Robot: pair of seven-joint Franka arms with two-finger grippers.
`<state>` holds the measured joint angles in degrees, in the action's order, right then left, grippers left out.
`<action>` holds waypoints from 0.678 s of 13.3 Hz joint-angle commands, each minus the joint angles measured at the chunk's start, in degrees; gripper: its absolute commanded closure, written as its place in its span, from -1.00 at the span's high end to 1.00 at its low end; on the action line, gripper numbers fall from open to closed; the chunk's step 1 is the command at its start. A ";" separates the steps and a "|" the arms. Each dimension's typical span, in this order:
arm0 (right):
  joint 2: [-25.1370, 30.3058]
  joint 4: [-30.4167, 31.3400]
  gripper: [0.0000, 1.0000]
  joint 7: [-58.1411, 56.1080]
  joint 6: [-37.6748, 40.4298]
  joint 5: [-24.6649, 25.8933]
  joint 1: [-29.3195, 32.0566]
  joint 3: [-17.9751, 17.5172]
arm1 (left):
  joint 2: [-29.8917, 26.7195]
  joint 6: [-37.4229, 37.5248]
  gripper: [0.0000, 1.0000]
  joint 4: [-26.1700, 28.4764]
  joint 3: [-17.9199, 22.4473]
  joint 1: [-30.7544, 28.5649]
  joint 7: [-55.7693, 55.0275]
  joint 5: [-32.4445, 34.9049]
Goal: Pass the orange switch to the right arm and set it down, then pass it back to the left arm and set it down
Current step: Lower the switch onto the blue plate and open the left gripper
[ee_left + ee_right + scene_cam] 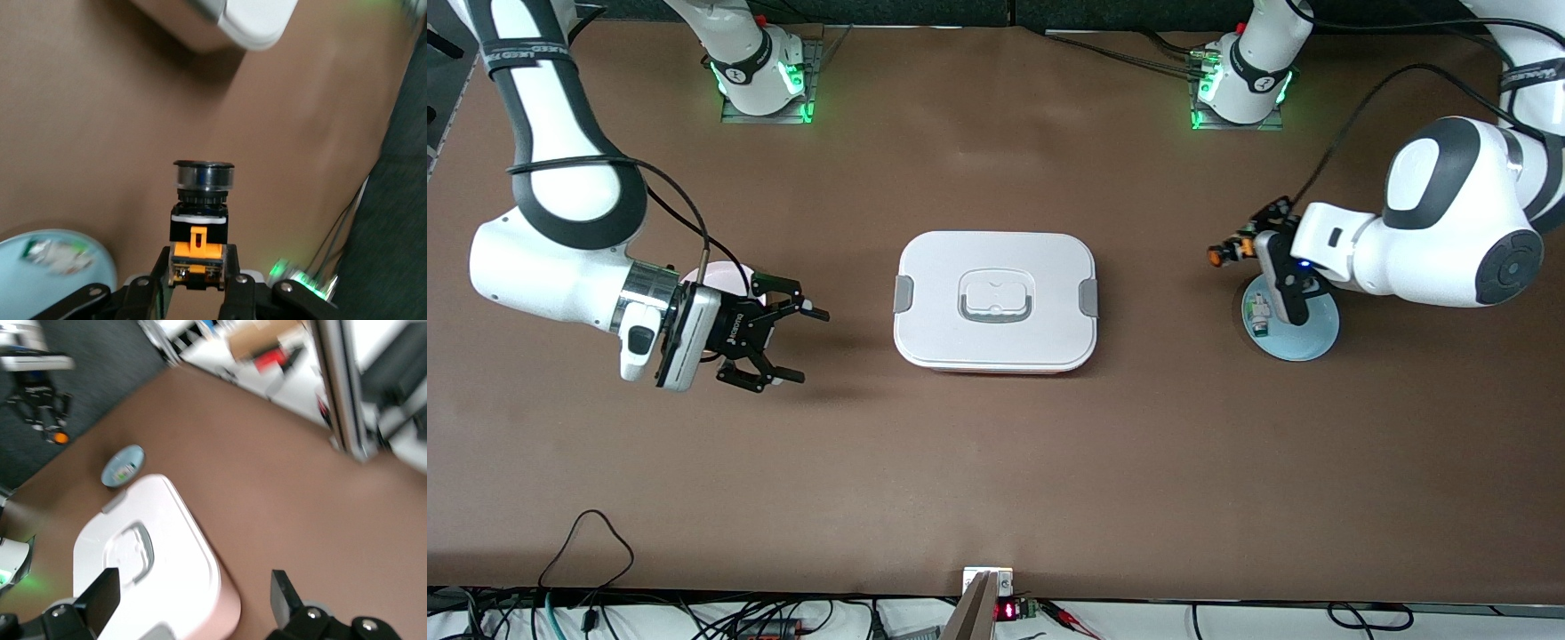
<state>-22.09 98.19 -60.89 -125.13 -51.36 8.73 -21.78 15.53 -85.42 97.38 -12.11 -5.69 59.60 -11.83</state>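
Observation:
The orange switch point(1224, 252) is a small black and orange block with a round black cap, held up in the air. My left gripper point(1240, 244) is shut on its orange end, over the table just beside a light blue plate point(1303, 342). In the left wrist view the switch point(199, 227) sticks out from between the fingers of the left gripper point(199, 267). The white lidded box point(996, 300) sits in the middle of the table. My right gripper point(809, 347) hangs open and holds nothing, beside the box toward the right arm's end. In the right wrist view the right gripper point(193, 590) frames the box point(153, 567).
A small white-grey part with a green end point(1259, 316) lies on the blue plate. A pink plate point(716, 277) lies partly hidden under the right gripper's wrist. Bare brown table stretches nearer to the front camera. Cables run along the table's front edge.

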 commanded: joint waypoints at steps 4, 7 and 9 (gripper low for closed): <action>5.12 0.69 1.00 44.89 8.56 20.56 0.50 0.68 | 0.11 -6.83 -0.87 2.80 -0.37 -1.60 15.17 14.89; 6.79 -0.53 1.00 57.01 16.38 31.43 0.07 3.84 | 0.03 -15.88 -0.87 9.29 -0.37 -3.18 19.32 17.54; 8.19 -1.77 1.00 62.96 20.17 41.21 -0.72 3.85 | 0.20 -23.61 -0.88 13.86 -0.37 -6.68 24.31 17.54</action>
<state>-15.84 97.43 -4.33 -108.52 -16.60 8.92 -18.19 16.75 -102.98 106.44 -11.98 -9.10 78.14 4.63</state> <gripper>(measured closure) 0.000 0.670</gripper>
